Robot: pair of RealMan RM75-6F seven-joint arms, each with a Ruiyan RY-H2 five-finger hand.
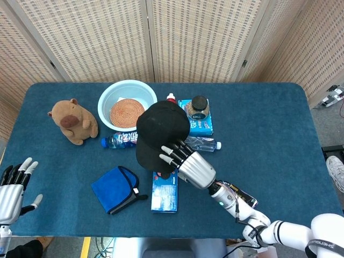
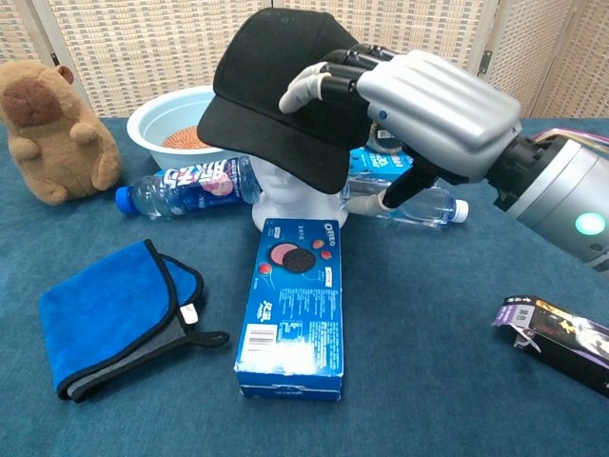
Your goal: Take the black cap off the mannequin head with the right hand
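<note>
The black cap point(image 2: 285, 90) sits on the white mannequin head point(image 2: 290, 198), which stands on the blue table point(image 1: 269, 129) just behind an Oreo box point(image 2: 293, 305). The cap's brim slopes down toward the front and covers most of the head.

The right hand point(image 2: 419, 109) is at the cap's right side. Its fingers point(image 2: 309, 84) are stretched out and slightly spread, lying over the top of the crown and brim, with the pale fingertips resting on or just above the black fabric; the chest view does not settle whether they press on it. The thumb points down beside the brim, below the fingers, so the edge of the cap lies between thumb and fingers, but they are not closed on it. In the head view the same hand point(image 1: 185, 161) reaches in from the lower right, with its fingers over the cap's near edge.

The left hand point(image 1: 12, 188) is low at the table's left edge, fingers apart and holding nothing.

Behind the mannequin head are a pale blue bowl point(image 1: 107, 99) with a woven coaster inside, a lying water bottle point(image 2: 181, 183), and a capybara plush point(image 1: 73, 121). A folded blue cloth point(image 2: 109, 314) lies left of the Oreo box.
</note>
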